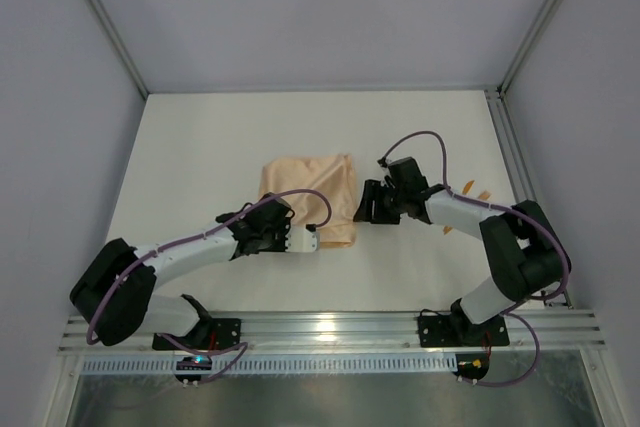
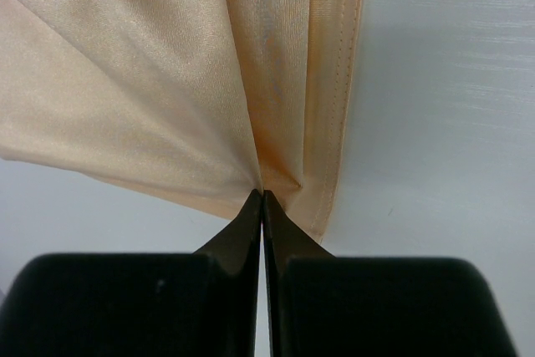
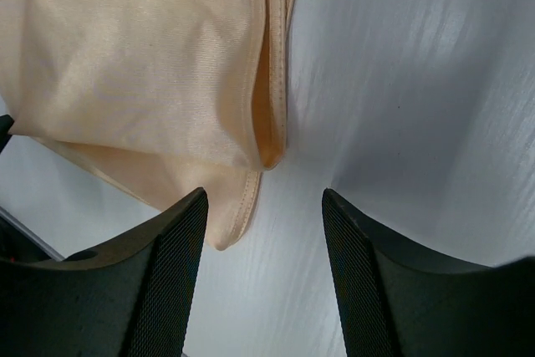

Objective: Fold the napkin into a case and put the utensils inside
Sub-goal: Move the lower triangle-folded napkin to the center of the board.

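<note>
1. Left fingers: together, clamped on the napkin at its near left corner. The cloth bunches into creases that run to the pinch.
2. Napkin: mid tabletop, between the two arms. Partly folded, layers stacked, hemmed edge along the right side. Not a narrow pouch yet and there are no diagonal layers, so no case.
3. Right fingers: apart, holding nothing. They sit low over the tabletop just beside the napkin's right edge; in the right wrist view the doubled hem falls between them, though I can't tell if it touches either finger.
4. Utensils: small orange bits at far right on the tabletop, partly hidden behind the right arm and well apart from the napkin. Too small to count, and none is in the cloth.
5. Step in hand (judgement): the folding stage, with the left side anchoring the corner while the right sets up a new grip on the right edge.
6. Next move calls for (judgement): right fingers close on the hem layers only, not the tabletop, then carry that edge leftward over the cloth to narrow it. The left pinch must hold so the stack doesn't slide. Utensils come later.
</note>
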Tool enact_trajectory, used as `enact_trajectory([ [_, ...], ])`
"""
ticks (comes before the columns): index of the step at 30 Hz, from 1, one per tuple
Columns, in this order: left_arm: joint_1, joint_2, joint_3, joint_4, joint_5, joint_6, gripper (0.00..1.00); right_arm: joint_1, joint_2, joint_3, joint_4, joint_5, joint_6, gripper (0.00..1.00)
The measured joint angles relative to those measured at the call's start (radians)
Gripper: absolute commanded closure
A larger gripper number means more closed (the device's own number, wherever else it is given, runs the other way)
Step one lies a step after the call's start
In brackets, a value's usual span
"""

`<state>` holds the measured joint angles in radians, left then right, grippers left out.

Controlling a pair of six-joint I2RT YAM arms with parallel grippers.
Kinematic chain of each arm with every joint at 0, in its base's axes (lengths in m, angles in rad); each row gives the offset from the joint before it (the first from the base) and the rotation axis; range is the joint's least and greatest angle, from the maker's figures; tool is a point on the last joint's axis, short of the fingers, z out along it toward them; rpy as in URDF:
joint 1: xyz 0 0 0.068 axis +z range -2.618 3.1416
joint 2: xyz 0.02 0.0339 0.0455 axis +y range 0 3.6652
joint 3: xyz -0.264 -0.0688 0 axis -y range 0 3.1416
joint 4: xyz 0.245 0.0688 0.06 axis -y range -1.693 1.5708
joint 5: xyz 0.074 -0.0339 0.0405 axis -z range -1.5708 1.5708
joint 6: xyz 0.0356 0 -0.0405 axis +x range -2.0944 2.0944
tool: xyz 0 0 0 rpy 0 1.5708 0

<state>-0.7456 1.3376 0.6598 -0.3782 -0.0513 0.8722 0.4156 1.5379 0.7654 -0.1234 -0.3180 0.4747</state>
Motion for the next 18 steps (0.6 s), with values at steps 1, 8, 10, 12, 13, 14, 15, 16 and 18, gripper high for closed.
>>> enact_trajectory([
  [1, 0.0, 0.0, 0.0, 0.0, 0.0, 0.0, 1.0, 0.006, 0.013, -0.008, 0.005, -0.003, 0.005, 0.39],
  [8, 0.0, -0.01, 0.0, -0.005, 0.0, -0.004, 1.0, 0.011, 0.09, 0.007, 0.085, -0.012, 0.031, 0.53],
  [10, 0.0, -0.013, -0.003, -0.005, 0.0, -0.004, 1.0, 0.012, 0.098, 0.008, 0.097, -0.012, 0.032, 0.64],
  [12, 0.0, -0.016, -0.006, -0.006, 0.0, -0.005, 1.0, 0.014, 0.106, 0.009, 0.098, -0.01, 0.035, 0.76],
  [13, 0.0, -0.017, -0.007, -0.006, 0.0, -0.005, 1.0, 0.015, 0.11, 0.009, 0.098, -0.01, 0.037, 0.87],
  [14, 0.0, -0.018, -0.008, -0.006, 0.0, -0.005, 1.0, 0.015, 0.113, 0.009, 0.096, -0.011, 0.035, 0.92],
  [15, 0.0, -0.019, -0.009, -0.006, -0.001, -0.005, 1.0, 0.015, 0.115, 0.009, 0.093, -0.014, 0.04, 0.96],
  [16, 0.001, -0.019, -0.009, -0.006, -0.001, -0.005, 1.0, 0.015, 0.114, 0.009, 0.091, -0.017, 0.042, 0.97],
  [18, 0.011, -0.021, -0.009, -0.007, 0.0, -0.012, 1.0, 0.018, 0.104, 0.008, 0.089, -0.021, 0.045, 0.97],
])
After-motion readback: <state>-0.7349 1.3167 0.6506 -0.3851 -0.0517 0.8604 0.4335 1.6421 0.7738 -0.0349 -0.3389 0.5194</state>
